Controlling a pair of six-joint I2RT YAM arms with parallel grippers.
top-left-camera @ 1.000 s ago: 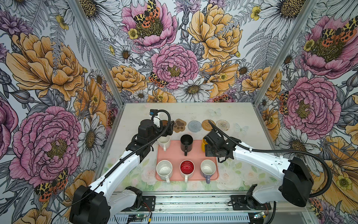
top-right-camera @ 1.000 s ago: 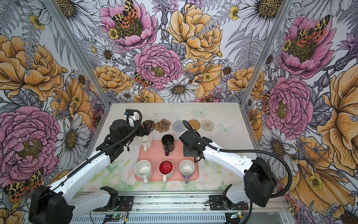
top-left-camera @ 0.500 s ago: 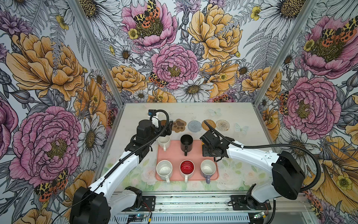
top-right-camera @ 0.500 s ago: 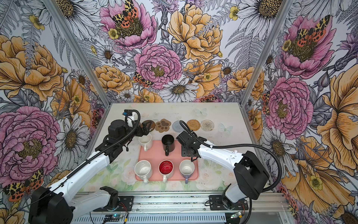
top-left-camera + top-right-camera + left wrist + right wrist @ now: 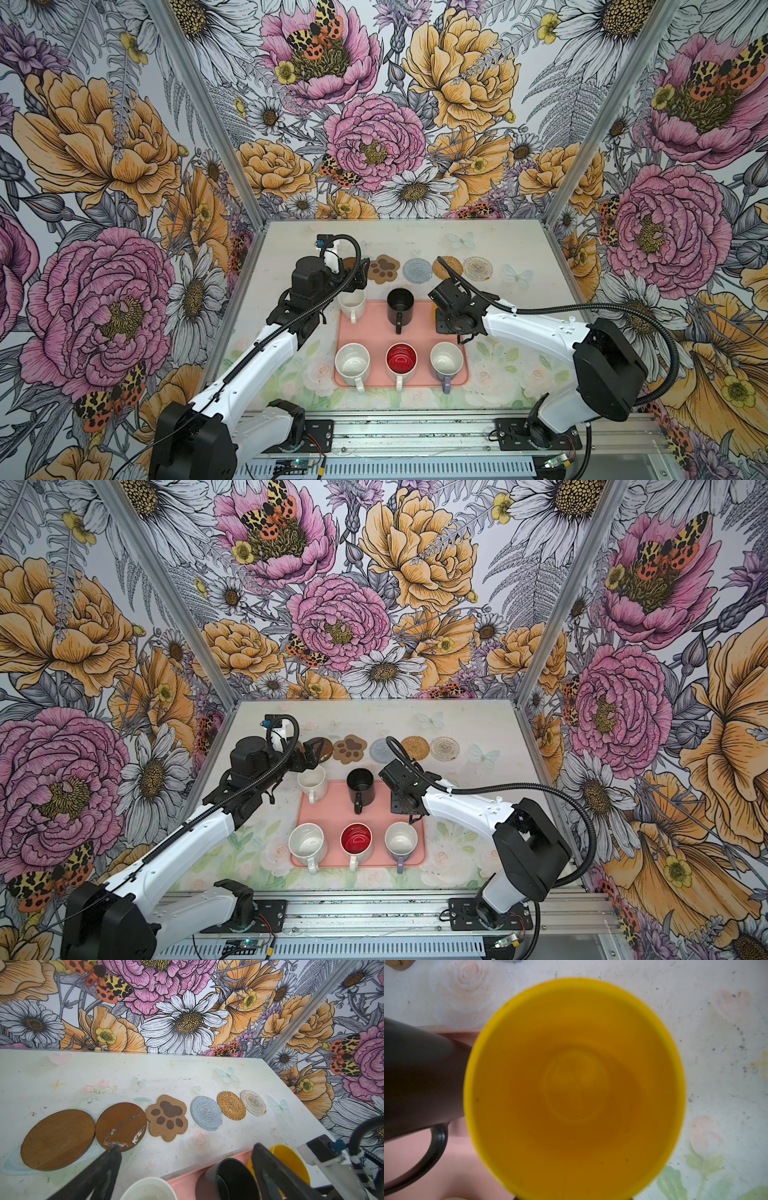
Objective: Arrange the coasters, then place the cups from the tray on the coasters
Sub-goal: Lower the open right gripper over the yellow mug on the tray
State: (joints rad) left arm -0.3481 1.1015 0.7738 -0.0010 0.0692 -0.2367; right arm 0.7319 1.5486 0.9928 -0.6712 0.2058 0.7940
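Observation:
Six coasters lie in a row at the back of the table: two brown discs (image 5: 56,1138) (image 5: 122,1124), a paw shape (image 5: 166,1118), a grey-blue round (image 5: 205,1112), a rattan round (image 5: 231,1108) and a cream round (image 5: 253,1103). The pink tray (image 5: 374,332) holds white (image 5: 351,301), black (image 5: 400,305), white (image 5: 352,361), red-lined (image 5: 401,359) and lavender (image 5: 446,359) cups. My left gripper (image 5: 187,1153) hangs open above the back-left white cup, near the brown discs. My right gripper (image 5: 441,322) is directly over the yellow cup (image 5: 574,1084). Its jaws are hidden.
The floral walls close in the table (image 5: 498,249) on three sides. The black cup (image 5: 415,1076) stands close beside the yellow one. Bare table lies to the right of the tray and behind the coaster row.
My right gripper has shifted a little left over the yellow cup. The left arm has barely moved.

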